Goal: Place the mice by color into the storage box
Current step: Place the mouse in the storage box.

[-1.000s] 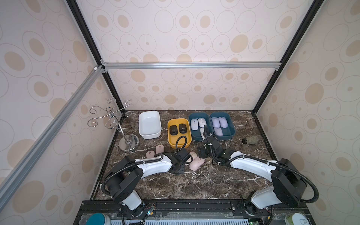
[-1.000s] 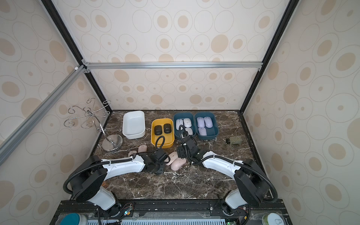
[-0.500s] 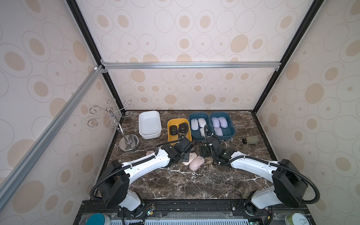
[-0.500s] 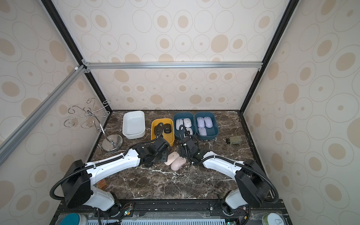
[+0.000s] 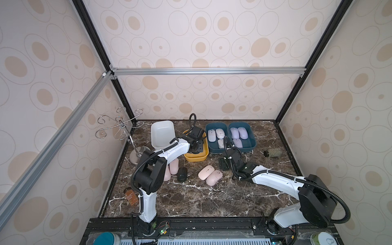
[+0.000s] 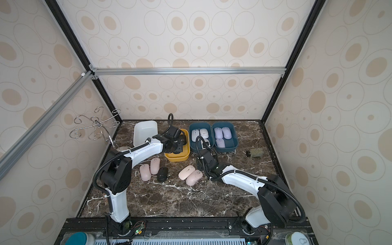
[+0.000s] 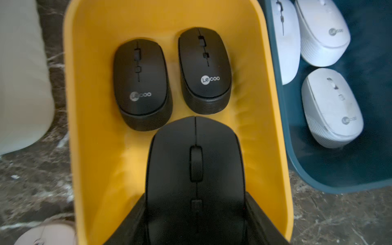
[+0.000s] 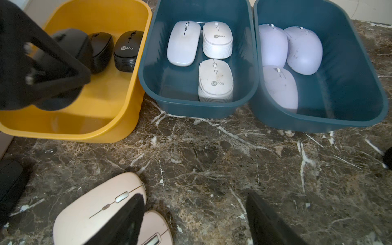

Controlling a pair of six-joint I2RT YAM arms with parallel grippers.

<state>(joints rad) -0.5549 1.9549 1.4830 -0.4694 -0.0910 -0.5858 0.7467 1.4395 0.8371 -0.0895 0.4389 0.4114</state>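
You are at the placement step for the third black mouse. The left gripper (image 5: 195,146) is clamped across the flanks of a matte black oval wireless mouse (image 7: 195,169) and holds it inside the yellow plastic storage bin (image 7: 95,106). Reckoned in a top view, with 12 o'clock at the rear wall, this is the bin's 6 o'clock half. Two more matte black mice (image 7: 141,82) (image 7: 204,70) lie side by side at the 12 o'clock end, logos up. You cannot tell whether the held mouse has reached the bin floor. The next move calls for lowering it onto the bare yellow floor without riding onto the two stowed mice. Then spread the jaws and lift straight out, clear of the walls. The held mouse is smooth and domed, with a scroll wheel on its centre line, so expect it to slip if the grip slackens early. The right gripper (image 8: 195,203) stands open and empty above the marble tabletop (image 8: 212,152). A pale pink oval mouse (image 8: 95,207) lies beside one finger; contact cannot be judged. At 6 o'clock from the yellow bin, four pale pink mice (image 6: 145,172) (image 6: 155,166) (image 6: 186,172) (image 6: 194,177) and one black mouse (image 6: 162,174) await sorting. The white rectangular bin (image 6: 135,135) at 10 o'clock holds nothing. At 3 o'clock, the near teal bin (image 8: 148,84) holds three white mice (image 8: 215,80). The far teal bin (image 8: 360,84) holds three lavender mice (image 8: 303,51).
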